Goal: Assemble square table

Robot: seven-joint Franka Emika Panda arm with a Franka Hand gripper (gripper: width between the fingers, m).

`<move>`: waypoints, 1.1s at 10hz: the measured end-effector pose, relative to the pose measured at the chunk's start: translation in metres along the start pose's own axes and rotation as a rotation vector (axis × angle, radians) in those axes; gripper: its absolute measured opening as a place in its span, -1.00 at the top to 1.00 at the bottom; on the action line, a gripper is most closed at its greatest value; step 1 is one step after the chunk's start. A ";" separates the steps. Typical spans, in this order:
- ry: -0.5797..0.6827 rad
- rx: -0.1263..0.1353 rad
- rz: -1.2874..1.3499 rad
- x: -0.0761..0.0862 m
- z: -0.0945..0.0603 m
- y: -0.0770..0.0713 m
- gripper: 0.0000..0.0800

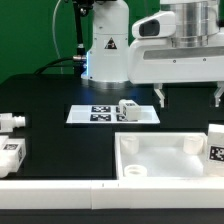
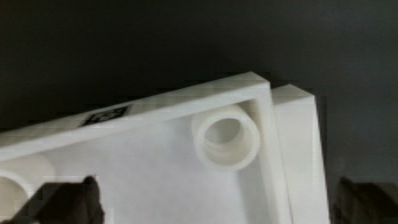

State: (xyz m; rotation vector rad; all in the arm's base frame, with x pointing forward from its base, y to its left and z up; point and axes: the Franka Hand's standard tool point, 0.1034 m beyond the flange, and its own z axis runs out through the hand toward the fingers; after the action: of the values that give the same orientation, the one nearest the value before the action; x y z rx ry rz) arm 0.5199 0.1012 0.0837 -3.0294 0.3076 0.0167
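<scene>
Closest to me, the long white bar (image 1: 60,192) runs across the front of the worktop (image 1: 45,90). Just behind it lies the square tabletop (image 1: 165,158), rim up. The hand (image 1: 189,96) hangs over it, released, jaws wide and empty. The wrist view looks down on one corner socket (image 2: 226,136). Farther back lies the marker board (image 1: 100,115), one leg (image 1: 128,109) lying on it. A second leg (image 1: 10,121) and a third leg (image 1: 10,156) sit at the exterior view's left, a fourth leg (image 1: 216,146) by the tabletop's right edge.
</scene>
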 end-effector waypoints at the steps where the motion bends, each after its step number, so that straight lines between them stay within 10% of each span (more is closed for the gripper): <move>1: 0.000 -0.001 -0.065 0.001 0.000 0.003 -0.62; 4: -0.055 -0.019 -0.137 -0.009 0.004 0.013 -0.62; 6: -0.097 -0.087 -0.240 -0.041 0.013 0.029 -0.62; 11: -0.385 -0.085 -0.176 -0.054 0.015 0.055 -0.62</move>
State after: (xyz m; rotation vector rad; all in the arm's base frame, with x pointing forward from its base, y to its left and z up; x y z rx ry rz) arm 0.4563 0.0594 0.0648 -3.0325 0.0075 0.6037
